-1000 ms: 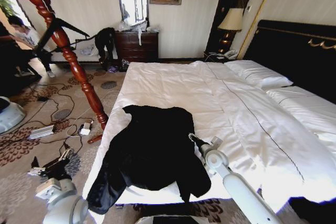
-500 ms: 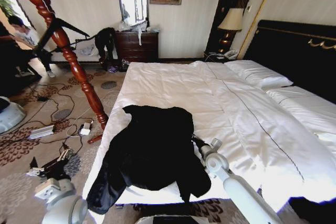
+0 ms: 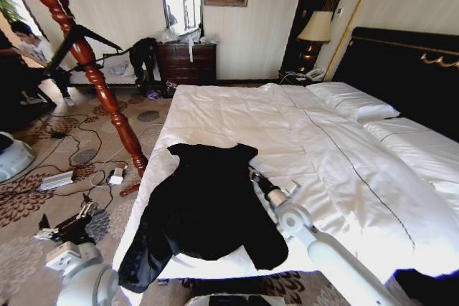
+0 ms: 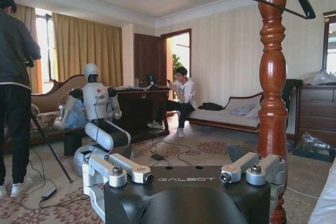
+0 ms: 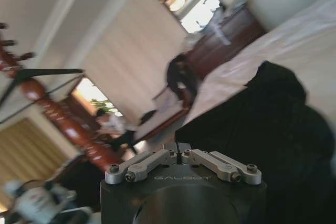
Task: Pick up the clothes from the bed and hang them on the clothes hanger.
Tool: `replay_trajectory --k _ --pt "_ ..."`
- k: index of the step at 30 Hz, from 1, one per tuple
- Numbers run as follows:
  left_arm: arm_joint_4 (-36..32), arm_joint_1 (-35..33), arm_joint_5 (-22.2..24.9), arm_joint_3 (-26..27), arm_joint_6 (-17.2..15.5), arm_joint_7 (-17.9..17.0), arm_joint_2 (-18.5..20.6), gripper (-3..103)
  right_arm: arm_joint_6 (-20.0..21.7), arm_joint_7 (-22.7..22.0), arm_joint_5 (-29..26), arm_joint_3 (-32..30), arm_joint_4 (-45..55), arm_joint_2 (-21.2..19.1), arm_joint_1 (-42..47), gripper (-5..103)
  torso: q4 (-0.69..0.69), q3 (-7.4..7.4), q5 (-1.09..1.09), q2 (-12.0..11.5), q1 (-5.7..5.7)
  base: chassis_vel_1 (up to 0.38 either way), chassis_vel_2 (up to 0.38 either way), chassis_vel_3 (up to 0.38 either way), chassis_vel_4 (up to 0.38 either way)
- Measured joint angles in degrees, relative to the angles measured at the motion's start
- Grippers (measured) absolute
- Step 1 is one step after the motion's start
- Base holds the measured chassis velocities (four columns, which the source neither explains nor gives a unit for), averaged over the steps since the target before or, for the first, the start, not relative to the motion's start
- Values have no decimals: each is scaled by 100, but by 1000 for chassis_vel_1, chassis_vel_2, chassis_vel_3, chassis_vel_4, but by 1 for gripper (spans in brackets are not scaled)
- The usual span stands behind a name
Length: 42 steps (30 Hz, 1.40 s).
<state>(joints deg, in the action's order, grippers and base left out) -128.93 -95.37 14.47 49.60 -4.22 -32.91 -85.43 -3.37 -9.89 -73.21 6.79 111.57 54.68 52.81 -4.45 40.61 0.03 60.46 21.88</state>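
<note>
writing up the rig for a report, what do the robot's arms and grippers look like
Both arms are smooth pale grey tubes with rounded joint housings. The right gripper ends the right arm in a dark wrist section. Up close, the right gripper's black body carries white GALBOT lettering and silver metal linkage bars with screws. The left gripper looks the same: black housing, GALBOT marking, silver-grey fingers with round bolts.

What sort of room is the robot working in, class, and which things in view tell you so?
Most likely a hotel-style bedroom: a wide bed with white duvet and pillows, a bedside lamp, and a dark wooden dresser beneath a mirror. A black jacket lies on the bed.
</note>
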Motion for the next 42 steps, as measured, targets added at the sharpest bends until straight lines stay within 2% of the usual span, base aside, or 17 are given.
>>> replay_trajectory --k 4,8,10,11,12,14,18,19,21,23,26,27,30,32,34,36,42 --pt "79 78 121 79 -45 -26 2 100 -126 289 111 864 -319 281 -532 0 -1 0 0 0 0 0 0 0 0" --pt "145 141 280 163 -115 -68 38 100 -71 153 558 1424 -811 751 -896 0 -1 0 -1 0 1 0 0 0 0" --pt "191 178 367 205 -159 -94 69 100 225 -387 1036 1604 -1136 1109 -981 -2 0 0 -1 0 1 0 0 0 0" --pt "217 195 391 217 -172 -103 80 100 451 -797 1211 1638 -1272 1273 -987 3 1 0 -2 0 1 0 0 0 0" --pt "217 195 391 217 -172 -103 80 100 451 -797 1211 1638 -1272 1273 -987 3 1 0 -2 0 1 0 0 0 0" --pt "269 218 409 223 -180 -111 94 100 894 -1542 1414 1591 -1372 1468 -888 8 2 1 -2 -1 1 0 0 0 0" --pt "354 281 397 161 -192 -117 97 100 1440 -2343 1382 1261 -641 1259 -334 30 -5 0 -2 0 1 0 0 0 0" --pt "354 281 397 161 -192 -117 97 100 1440 -2343 1382 1261 -641 1259 -334 30 -5 0 -2 0 1 0 0 0 0" --pt "416 337 362 85 -198 -120 97 100 1810 -2967 1076 1038 217 1009 61 41 -2 0 -2 0 1 0 0 0 0" --pt "439 354 348 62 -200 -123 98 100 1920 -3112 957 908 586 889 239 41 -3 0 -2 0 1 0 0 0 0" --pt "516 383 326 3 -200 -124 122 100 1977 -3282 672 353 1582 533 897 57 -1 -1 -3 0 1 0 0 0 0" --pt "516 383 326 3 -200 -124 122 100 1977 -3282 672 353 1582 533 897 57 -1 -1 -3 0 1 0 0 0 0" --pt "634 263 285 -99 -226 -118 304 100 1954 -3503 533 -606 2111 280 1913 73 -2 -1 -3 0 0 0 0 0 0" --pt "646 221 251 -114 -208 -97 342 100 1953 -3611 618 -987 2189 266 2291 73 -2 -1 -2 1 0 0 0 0 0" --pt "633 143 212 -133 -174 -59 387 100 2016 -4057 682 -1635 2322 356 2835 84 -3 -1 -3 1 -1 0 0 0 0" --pt "556 78 187 -168 -161 -53 389 100 2083 -4776 293 -2190 2557 651 3249 94 -1 -1 -3 0 -1 0 0 0 0" --pt "413 -30 48 -275 -131 -47 312 100 1753 -5368 -290 -2855 2801 1542 3832 100 -3 -2 -2 1 -2 0 0 0 0"
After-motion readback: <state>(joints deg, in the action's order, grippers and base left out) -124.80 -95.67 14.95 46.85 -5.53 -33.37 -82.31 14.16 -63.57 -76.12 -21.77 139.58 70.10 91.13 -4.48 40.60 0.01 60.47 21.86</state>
